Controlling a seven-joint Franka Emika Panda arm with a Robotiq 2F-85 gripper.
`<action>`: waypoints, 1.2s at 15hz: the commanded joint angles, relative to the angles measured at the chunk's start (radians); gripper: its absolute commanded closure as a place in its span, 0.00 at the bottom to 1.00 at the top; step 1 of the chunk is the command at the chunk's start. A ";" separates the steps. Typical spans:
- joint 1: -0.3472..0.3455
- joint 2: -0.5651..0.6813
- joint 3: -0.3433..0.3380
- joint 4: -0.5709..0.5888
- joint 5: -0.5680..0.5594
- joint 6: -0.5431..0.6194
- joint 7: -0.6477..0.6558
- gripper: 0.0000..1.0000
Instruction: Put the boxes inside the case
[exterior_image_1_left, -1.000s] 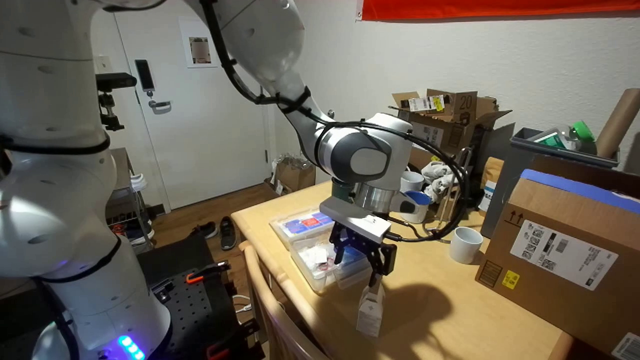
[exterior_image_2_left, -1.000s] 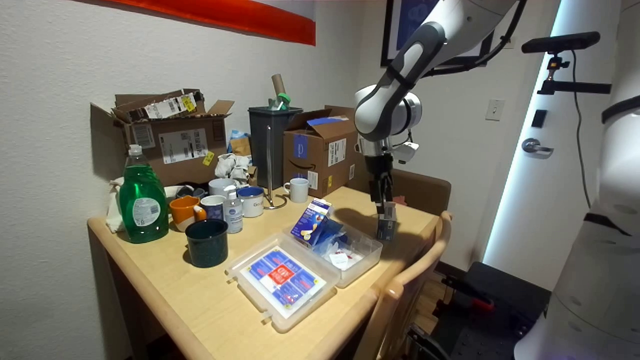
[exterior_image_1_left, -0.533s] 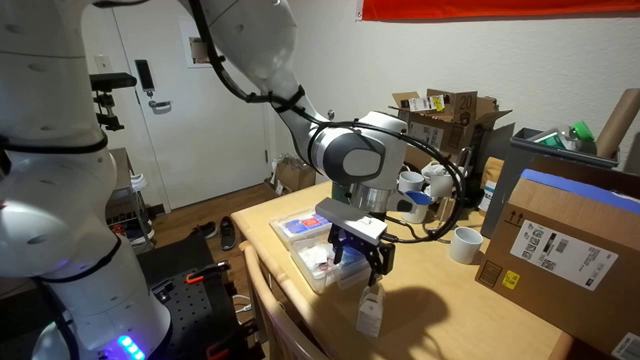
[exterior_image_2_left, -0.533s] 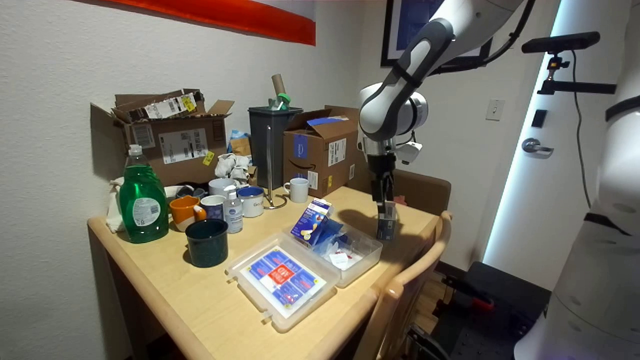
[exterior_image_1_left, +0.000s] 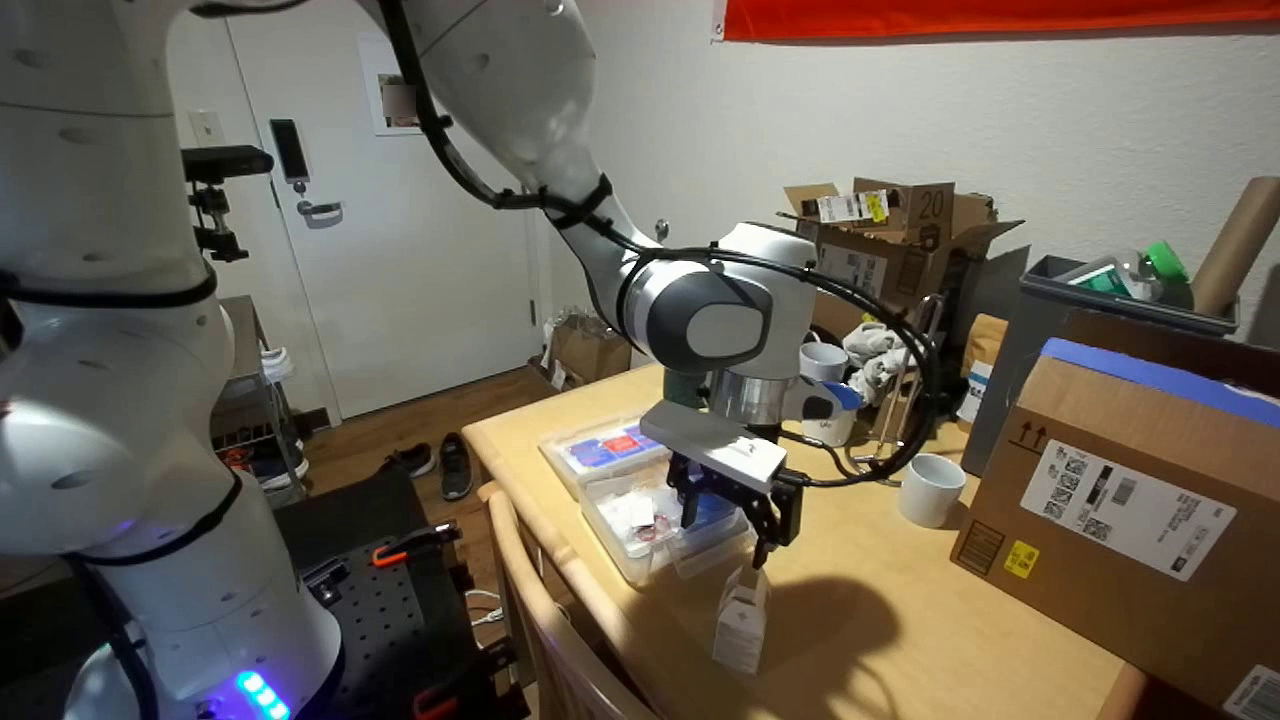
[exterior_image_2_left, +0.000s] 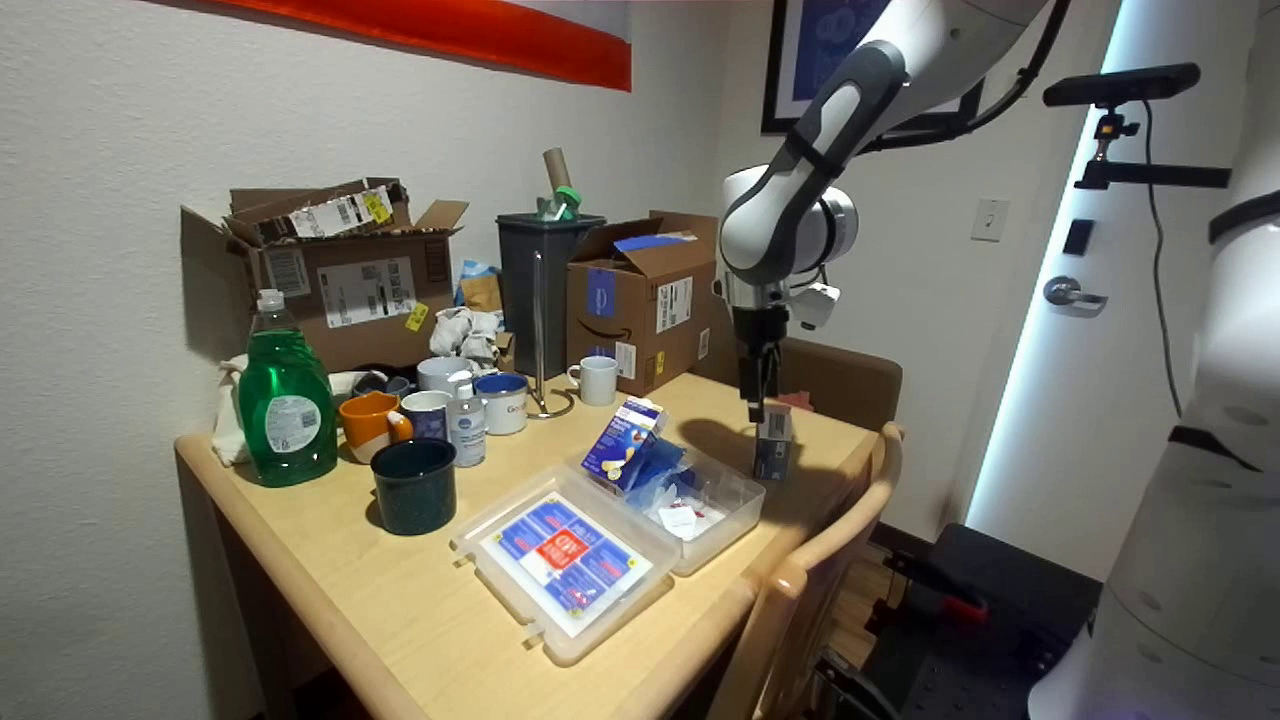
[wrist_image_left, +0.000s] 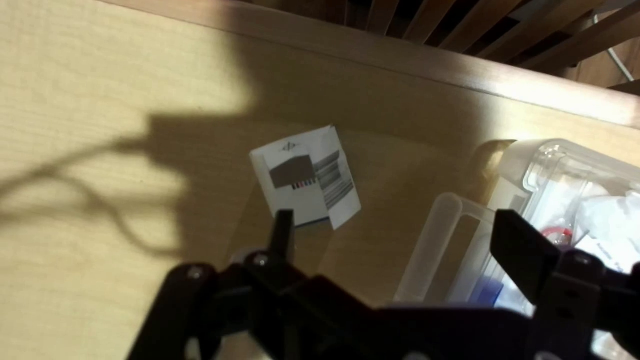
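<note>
Gripper (wrist_image_left: 395, 217): jaws spread wide apart, nothing held. Position is above the table (exterior_image_2_left: 330, 540), off the tray end of the case (exterior_image_2_left: 628, 535). The wrist view shows a fingertip just beside the white box (wrist_image_left: 306, 177) and another overlapping the outline of the case. Contact between fingertip and white box cannot be determined from any view.

White box: upright on the table, outside the case and apart from it, off the end away from the lid (exterior_image_2_left: 505, 582). Barcode visible in the wrist view.

Blue box (exterior_image_2_left: 620, 445): tilted in the tray (exterior_image_2_left: 725, 528) of the case, upper end above the rim.

Case: unfolded, lid and tray side by side. A blue, white and red label (exterior_image_2_left: 565, 562) shows on the lid. The tray contains blue packets (exterior_image_2_left: 660, 465) and a white slip (exterior_image_2_left: 678, 520).

Surroundings: a green cup (exterior_image_2_left: 413, 490) stands near the lid of the case. An orange mug (exterior_image_2_left: 368, 425) and a soap bottle (exterior_image_2_left: 287, 410) stand farther from the case. Brown cartons (exterior_image_2_left: 640, 310) lie well apart from it. A chair (exterior_image_2_left: 850, 515) stands at the table edge beside the case.
</note>
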 joint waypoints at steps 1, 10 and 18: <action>-0.013 -0.005 0.008 -0.024 0.028 0.038 -0.036 0.00; -0.042 0.053 0.017 -0.016 0.120 0.066 -0.115 0.00; -0.050 0.079 0.019 -0.004 0.115 0.056 -0.103 0.41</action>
